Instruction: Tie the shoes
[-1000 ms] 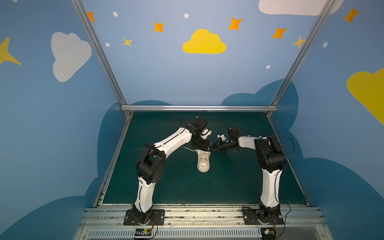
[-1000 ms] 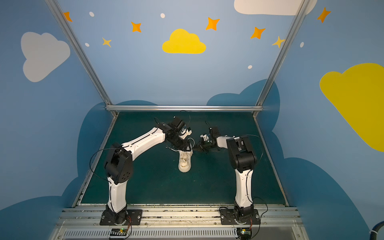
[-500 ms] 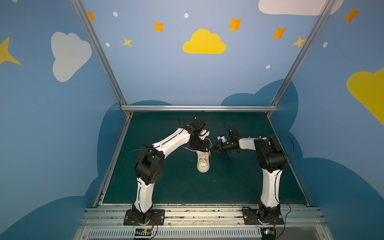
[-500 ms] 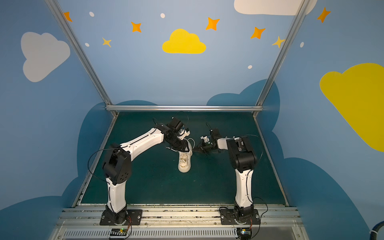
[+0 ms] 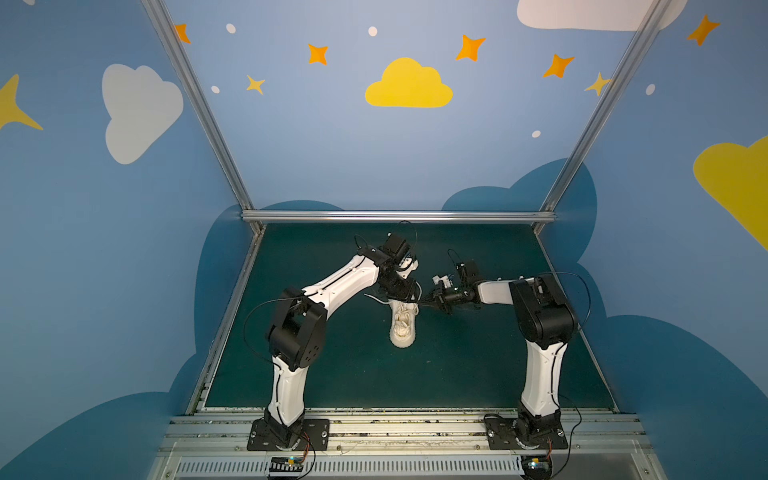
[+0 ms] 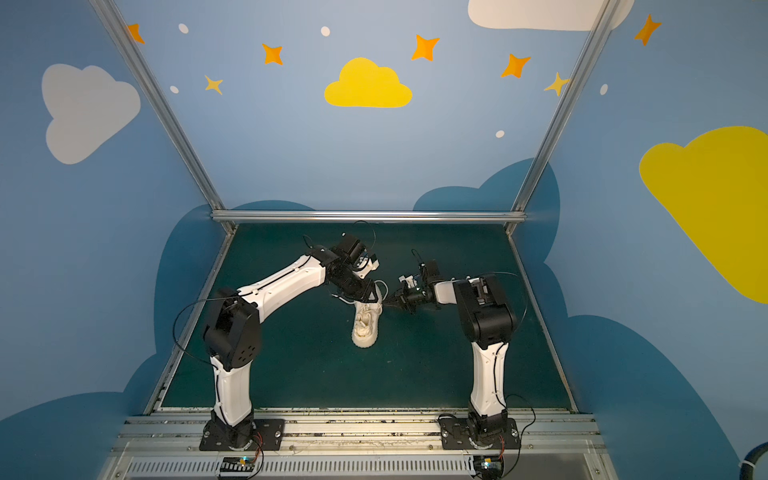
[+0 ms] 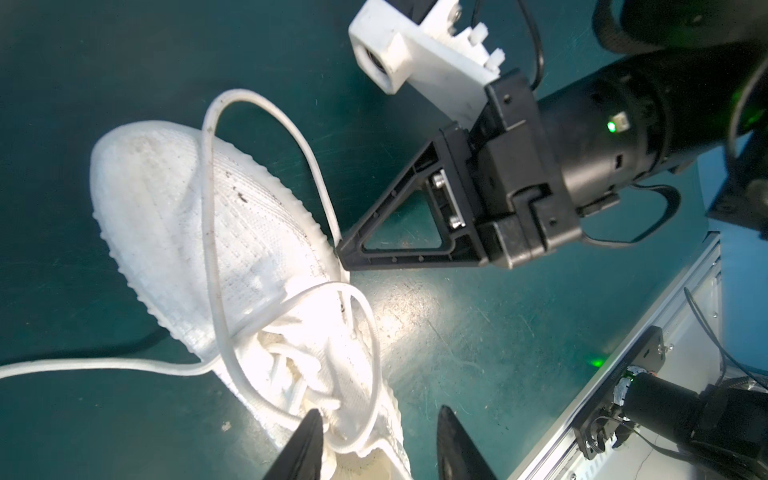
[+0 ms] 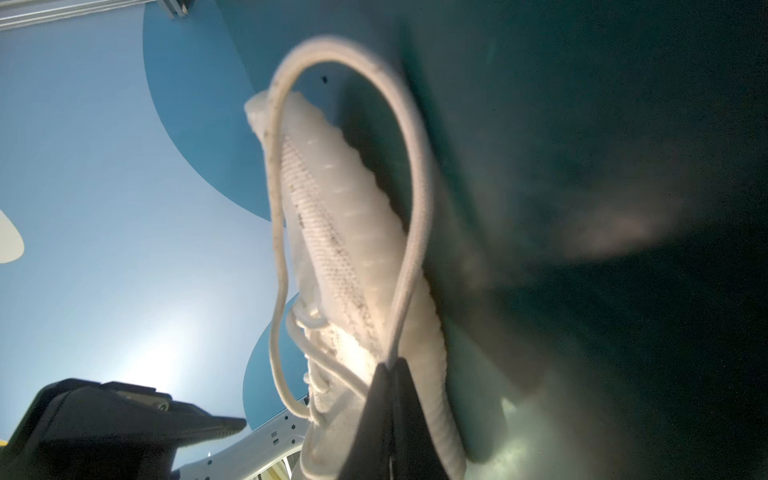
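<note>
Progress looked early: shoe (image 5: 402,328) lay mid-way on the mat (image 5: 332,374), no bow tied. Right gripper (image 7: 338,251) was pinched on a lace loop (image 8: 420,187) beside it; left gripper (image 7: 378,419) hung spread over the tongue end, seemingly empty. Knot and bow were all left to do.

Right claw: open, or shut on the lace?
Shut: the right claw pinches the lace loop, tips together, beside the sneaker.
</note>
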`<state>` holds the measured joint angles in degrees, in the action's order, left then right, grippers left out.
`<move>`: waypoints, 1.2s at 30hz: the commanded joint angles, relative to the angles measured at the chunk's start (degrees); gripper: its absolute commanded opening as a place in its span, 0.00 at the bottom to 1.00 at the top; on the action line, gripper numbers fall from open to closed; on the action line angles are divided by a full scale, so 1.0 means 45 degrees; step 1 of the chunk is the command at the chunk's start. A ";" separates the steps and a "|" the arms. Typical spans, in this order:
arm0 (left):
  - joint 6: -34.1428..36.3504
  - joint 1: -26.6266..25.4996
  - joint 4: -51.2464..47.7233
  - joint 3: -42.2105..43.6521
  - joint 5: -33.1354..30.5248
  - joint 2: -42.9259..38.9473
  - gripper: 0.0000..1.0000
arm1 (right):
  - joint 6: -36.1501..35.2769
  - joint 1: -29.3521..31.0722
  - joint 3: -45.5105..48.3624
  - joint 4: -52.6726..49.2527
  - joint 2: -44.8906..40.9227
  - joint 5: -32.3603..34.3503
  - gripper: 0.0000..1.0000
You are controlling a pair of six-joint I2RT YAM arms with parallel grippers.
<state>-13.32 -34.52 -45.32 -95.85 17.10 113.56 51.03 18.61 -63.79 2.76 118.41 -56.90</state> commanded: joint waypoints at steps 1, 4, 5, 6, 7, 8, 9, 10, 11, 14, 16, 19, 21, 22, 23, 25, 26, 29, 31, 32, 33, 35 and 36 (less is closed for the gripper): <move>0.0089 0.0035 -0.0059 0.0166 0.0087 -0.0557 0.45 | 0.0183 0.0105 0.0113 0.0159 -0.0610 -0.0209 0.00; 0.0099 0.0045 -0.0085 0.0206 0.0082 -0.0601 0.45 | 0.0146 0.0142 0.0041 0.0041 -0.0597 -0.0279 0.00; 0.0110 0.0034 -0.0085 0.0197 0.0081 -0.0615 0.45 | 0.0156 0.0160 0.0035 0.0079 -0.0571 -0.0341 0.00; 0.0109 0.0047 -0.0103 0.0216 0.0087 -0.0626 0.45 | 0.0210 0.0159 0.0072 0.0189 -0.0523 -0.0389 0.00; 0.0127 0.0035 -0.0114 0.0244 0.0086 -0.0624 0.45 | 0.0332 0.0161 0.0103 0.0340 -0.0461 -0.0466 0.00; 0.0123 0.0035 -0.0124 0.0261 0.0097 -0.0646 0.45 | 0.0547 0.0189 0.0163 0.0634 -0.0433 -0.0578 0.00; 0.0129 0.0045 -0.0124 0.0266 0.0105 -0.0658 0.45 | 0.0789 0.0182 0.0251 0.1010 -0.0413 -0.0675 0.00; 0.0109 0.0035 -0.0134 0.0300 0.0109 -0.0678 0.45 | 0.1103 0.0202 0.0378 0.1492 -0.0418 -0.0744 0.00; 0.0109 0.0036 -0.0095 0.0339 0.0107 -0.0722 0.45 | 0.1358 0.0200 0.0442 0.1870 -0.0425 -0.0842 0.00; 0.0080 0.0035 -0.0046 0.0439 0.0129 -0.0854 0.45 | 0.1723 0.0273 0.0464 0.2422 -0.0415 -0.0987 0.00; 0.0070 0.0034 -0.0028 0.0495 0.0130 -0.0878 0.44 | 0.1989 0.0317 0.0501 0.2800 -0.0393 -0.1091 0.00; 0.0036 0.0040 0.0019 0.0619 0.0138 -0.0941 0.44 | 0.2692 0.0372 0.0721 0.3859 -0.0308 -0.1276 0.00; -0.0006 0.0035 0.0104 0.0720 0.0163 -0.0994 0.44 | 0.3047 0.0376 0.0854 0.4348 -0.0297 -0.1315 0.00; -0.0027 0.0034 0.0156 0.0785 0.0182 -0.1015 0.43 | 0.3094 0.0394 0.0889 0.4404 -0.0324 -0.1313 0.00; -0.0028 0.0025 0.0215 0.0825 0.0218 -0.1023 0.42 | 0.3095 0.0436 0.0930 0.4424 -0.0338 -0.1318 0.00; -0.0038 0.0035 0.0262 0.0890 0.0275 -0.1021 0.41 | 0.3166 0.0498 0.0967 0.4524 -0.0383 -0.1328 0.00; -0.0057 0.0035 0.0280 0.0900 0.0289 -0.0997 0.40 | 0.3228 0.0522 0.0982 0.4609 -0.0383 -0.1376 0.00; -0.0103 0.0059 0.0417 0.1023 0.0341 -0.0973 0.40 | 0.3440 0.0566 0.1060 0.4898 -0.0384 -0.1437 0.00; -0.0160 0.0075 0.0548 0.1117 0.0353 -0.0959 0.39 | 0.3502 0.0590 0.1090 0.4962 -0.0405 -0.1437 0.00; -0.0210 0.0108 0.0624 0.1166 0.0355 -0.0938 0.39 | 0.3585 0.0591 0.1136 0.5057 -0.0436 -0.1410 0.00; -0.0256 0.0133 0.0702 0.1219 0.0393 -0.0931 0.38 | 0.3653 0.0610 0.1176 0.5177 -0.0442 -0.1397 0.00; -0.0374 0.0186 0.0896 0.1330 0.0505 -0.0918 0.37 | 0.3700 0.0625 0.1188 0.5264 -0.0446 -0.1416 0.00; -0.0393 0.0212 0.0972 0.1367 0.0574 -0.0885 0.37 | 0.3719 0.0649 0.1187 0.5298 -0.0421 -0.1434 0.00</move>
<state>-14.28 -34.17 -42.33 -90.50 18.28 110.72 66.94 21.17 -59.02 24.49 117.30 -62.30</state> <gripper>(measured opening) 0.370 0.046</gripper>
